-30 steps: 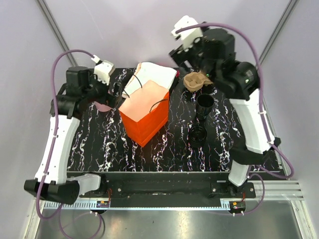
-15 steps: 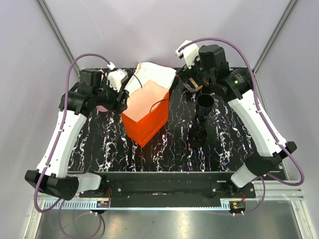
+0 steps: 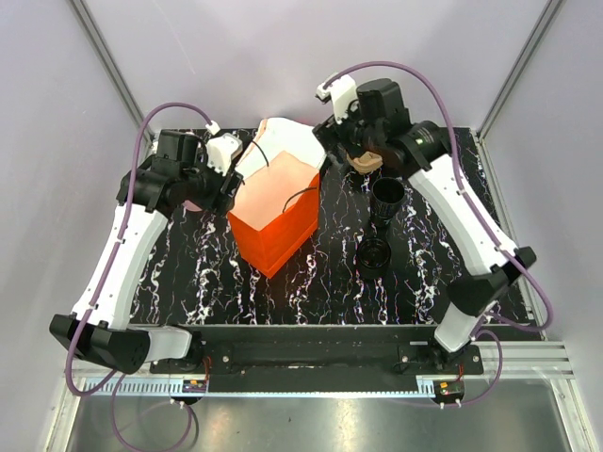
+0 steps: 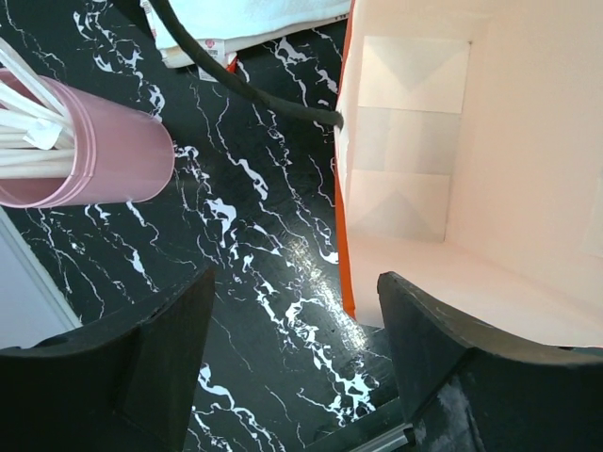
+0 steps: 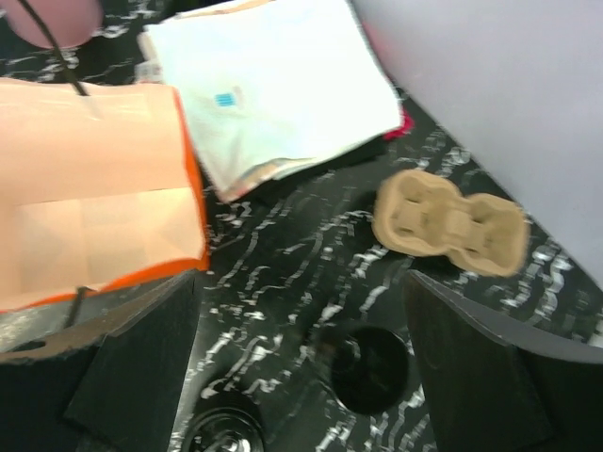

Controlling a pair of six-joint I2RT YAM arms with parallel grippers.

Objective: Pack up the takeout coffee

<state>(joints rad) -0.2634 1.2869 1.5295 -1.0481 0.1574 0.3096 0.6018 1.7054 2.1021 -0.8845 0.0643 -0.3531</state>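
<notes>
Care begins at the far left, where the pink cup of stirrers (image 4: 94,155) stands close to the left gripper (image 4: 295,281). Its fingers are wide apart and hold nothing; they straddle the left wall of the orange bag (image 4: 424,188), one outside over the worktop (image 4: 254,217), the other over the bag's open mouth. If this gripper is meant to steady the bag, it should pinch that wall alone, clear of the black cord handle (image 4: 283,105), and without nudging the pink cup. The bag stands upright, and nothing shows inside as far as the views reach. Behind it lies a flat white paper stack (image 5: 283,85). The right gripper (image 5: 301,282) hangs over the back of the worktop between the bag and the cardboard tray (image 5: 450,221), fingers wide and empty. The takeout coffee (image 3: 387,193), a small black cup, stands on the worktop just in front of the tray and well apart from the bag, with a second black cup (image 3: 374,254) nearer the arm bases. The right gripper should probably descend to the orange bag's right rim, grip it there, keep the bag upright and avoid clipping the cups.
</notes>
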